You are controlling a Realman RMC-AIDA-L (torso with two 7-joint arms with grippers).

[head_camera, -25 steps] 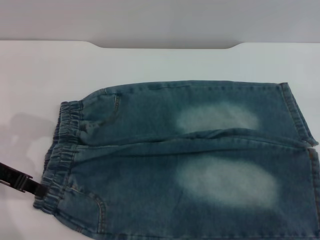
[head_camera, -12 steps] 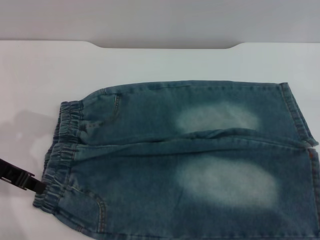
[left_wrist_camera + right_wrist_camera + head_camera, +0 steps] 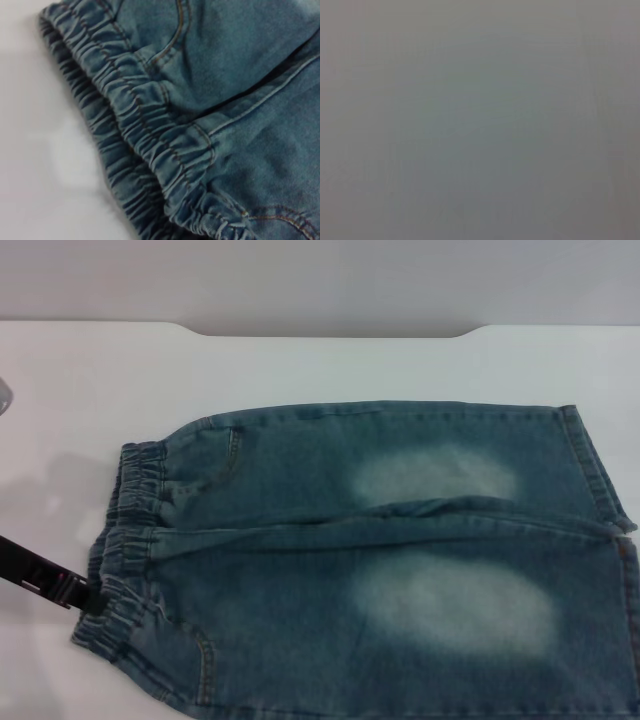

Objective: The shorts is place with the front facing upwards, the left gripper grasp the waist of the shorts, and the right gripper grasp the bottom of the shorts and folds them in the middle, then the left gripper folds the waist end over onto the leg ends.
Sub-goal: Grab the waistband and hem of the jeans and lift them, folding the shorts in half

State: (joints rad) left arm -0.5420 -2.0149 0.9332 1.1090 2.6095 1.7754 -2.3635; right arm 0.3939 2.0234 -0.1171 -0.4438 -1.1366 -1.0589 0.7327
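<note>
1. Head view: the shorts (image 3: 380, 560) lie flat on the white table (image 3: 90, 390), front side up, with two pale faded patches on the thighs. The waist (image 3: 125, 540) points to the robot's left, and the leg ends (image 3: 605, 490) run off toward the right edge of the picture.

2. Same view, and here is the action: the left gripper (image 3: 82, 594) comes in low from the left edge as a dark, slim finger, its tip right at the outer rim of the gathered waist, on the half nearer the robot. It touches the elastic band, but whether the fingers are apart, together or clamped on cloth cannot be told from here.

3. Left wrist view: close on the ruffled waist (image 3: 150, 135), its crinkled elastic running diagonally across the picture, with a pocket seam and orange stitching just inside it. Bare table (image 3: 40, 165) lies beside the band. None of this arm's own fingers show.

4. Right wrist view: only a plain grey blur. The right gripper is out of sight in every view.
</note>
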